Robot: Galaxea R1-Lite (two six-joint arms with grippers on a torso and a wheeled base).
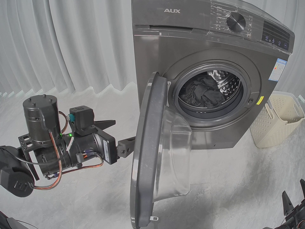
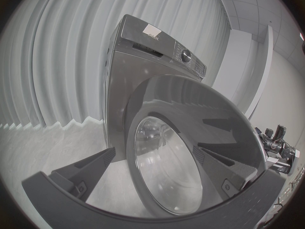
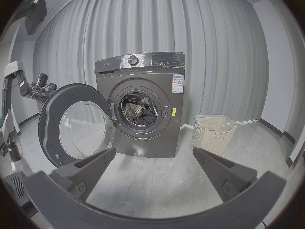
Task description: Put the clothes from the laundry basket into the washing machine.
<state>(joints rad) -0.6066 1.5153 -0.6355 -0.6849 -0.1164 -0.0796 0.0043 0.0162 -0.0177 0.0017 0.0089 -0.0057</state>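
Observation:
The grey washing machine [image 1: 203,48] stands with its round door [image 1: 149,150] swung wide open. Dark clothes [image 1: 203,93] lie in the drum, also seen as clothes [image 3: 144,116] from the right wrist. The cream laundry basket [image 1: 279,118] sits on the floor at the machine's right side, and what I see of its inside is bare. My left gripper [image 1: 116,134] is open behind the door's outer face, one finger [image 1: 127,146] touching or nearly touching the rim. In the left wrist view the left gripper [image 2: 153,149] faces the door [image 2: 178,137]. My right gripper [image 3: 153,150] is open, low and well back from the machine.
White curtains [image 1: 63,35] hang behind and left of the machine. The basket [image 3: 213,131] stands beside the machine, in front of the curtain. Pale floor [image 1: 228,175] lies open in front of the drum. The door [image 3: 76,124] juts out toward me on the left.

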